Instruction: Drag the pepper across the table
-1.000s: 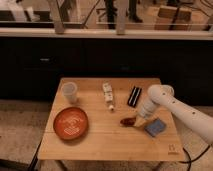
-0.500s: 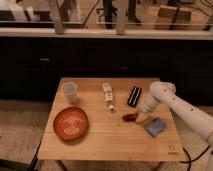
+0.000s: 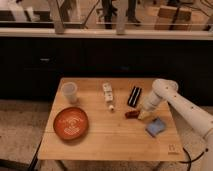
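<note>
The pepper [image 3: 131, 114] lies on the tabletop [image 3: 110, 137] toward its 3 o'clock side, at 6 o'clock from a black bar [image 3: 134, 96]. The jaws [image 3: 141, 114] touch its 3 o'clock end; whether they grip, I cannot tell. A sponge [image 3: 155, 126] sits at their 5 o'clock.
</note>
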{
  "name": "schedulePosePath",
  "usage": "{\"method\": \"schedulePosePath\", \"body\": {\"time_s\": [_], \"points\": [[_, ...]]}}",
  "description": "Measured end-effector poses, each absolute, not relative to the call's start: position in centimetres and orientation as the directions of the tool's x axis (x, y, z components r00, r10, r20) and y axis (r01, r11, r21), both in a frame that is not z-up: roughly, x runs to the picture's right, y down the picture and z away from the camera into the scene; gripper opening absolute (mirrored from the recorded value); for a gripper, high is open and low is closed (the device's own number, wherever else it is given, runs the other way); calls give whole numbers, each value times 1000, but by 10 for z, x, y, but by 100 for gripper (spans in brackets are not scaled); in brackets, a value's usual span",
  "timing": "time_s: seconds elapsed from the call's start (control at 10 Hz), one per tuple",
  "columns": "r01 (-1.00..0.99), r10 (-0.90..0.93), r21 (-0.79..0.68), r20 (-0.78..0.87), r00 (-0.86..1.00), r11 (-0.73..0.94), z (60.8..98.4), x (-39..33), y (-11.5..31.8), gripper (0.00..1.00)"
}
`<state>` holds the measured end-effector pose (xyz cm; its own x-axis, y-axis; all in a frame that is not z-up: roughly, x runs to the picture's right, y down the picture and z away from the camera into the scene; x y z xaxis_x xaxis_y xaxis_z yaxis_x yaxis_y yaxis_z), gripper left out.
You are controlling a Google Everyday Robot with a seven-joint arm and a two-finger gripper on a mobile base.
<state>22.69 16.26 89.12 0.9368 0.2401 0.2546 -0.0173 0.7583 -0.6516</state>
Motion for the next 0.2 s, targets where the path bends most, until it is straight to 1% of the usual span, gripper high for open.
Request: {"method": "schedulePosePath", "body": {"time_s": [0.2], "points": [[-7, 234, -639, 272, 933, 769, 890, 241, 159, 0]]}}
